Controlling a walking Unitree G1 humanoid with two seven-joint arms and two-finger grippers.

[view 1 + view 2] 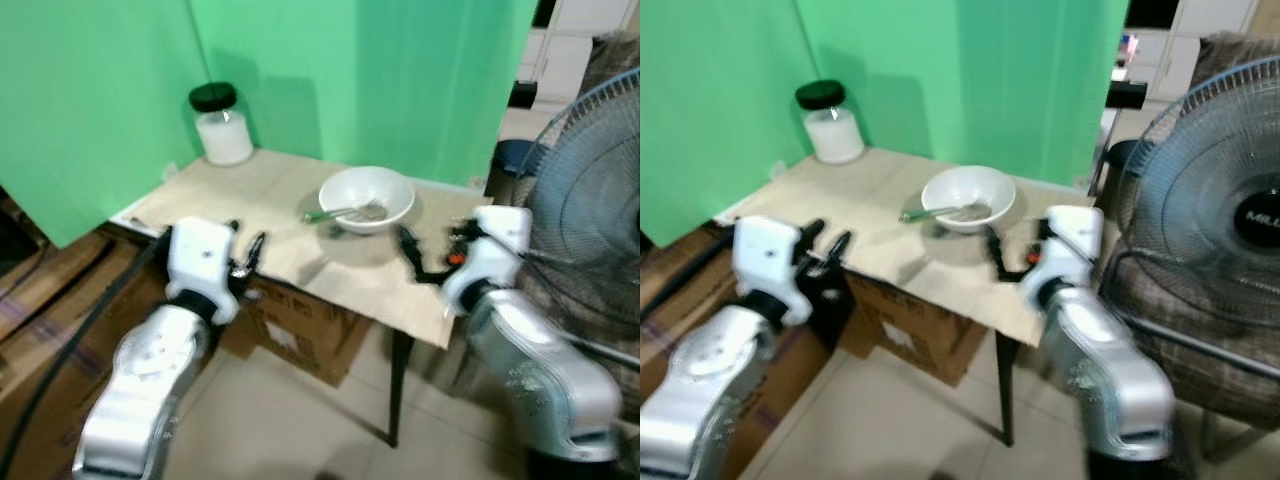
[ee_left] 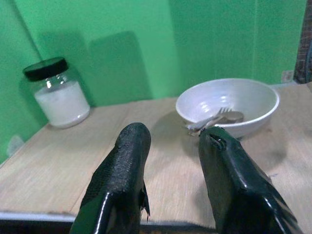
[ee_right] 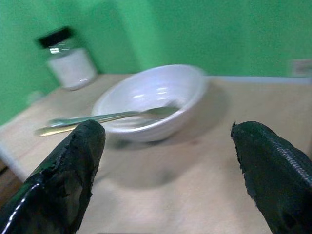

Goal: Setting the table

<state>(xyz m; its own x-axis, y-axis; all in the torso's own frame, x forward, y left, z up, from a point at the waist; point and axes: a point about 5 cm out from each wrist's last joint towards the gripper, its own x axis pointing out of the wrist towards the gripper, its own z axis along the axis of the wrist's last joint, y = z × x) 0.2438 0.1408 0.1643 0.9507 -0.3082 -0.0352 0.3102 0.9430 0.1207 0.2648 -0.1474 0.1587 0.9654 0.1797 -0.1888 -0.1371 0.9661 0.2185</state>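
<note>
A white bowl (image 1: pixel 366 198) stands on the light wooden table (image 1: pixel 250 190), toward its right side. A fork and a spoon (image 1: pixel 345 212) lie in the bowl, their handles sticking out over the rim to the left. My left gripper (image 1: pixel 246 240) is open at the table's front left edge, empty, its fingers (image 2: pixel 131 151) pointing toward the bowl (image 2: pixel 229 102). My right gripper (image 1: pixel 432 250) hangs wide open at the front right corner, just short of the bowl (image 3: pixel 151 97), with nothing between its fingers (image 3: pixel 78 156).
A glass jar (image 1: pixel 222 125) with a black lid and white contents stands at the table's back left, against a green backdrop. A cardboard box (image 1: pixel 300 335) sits under the table. A large floor fan (image 1: pixel 590 220) stands close on the right.
</note>
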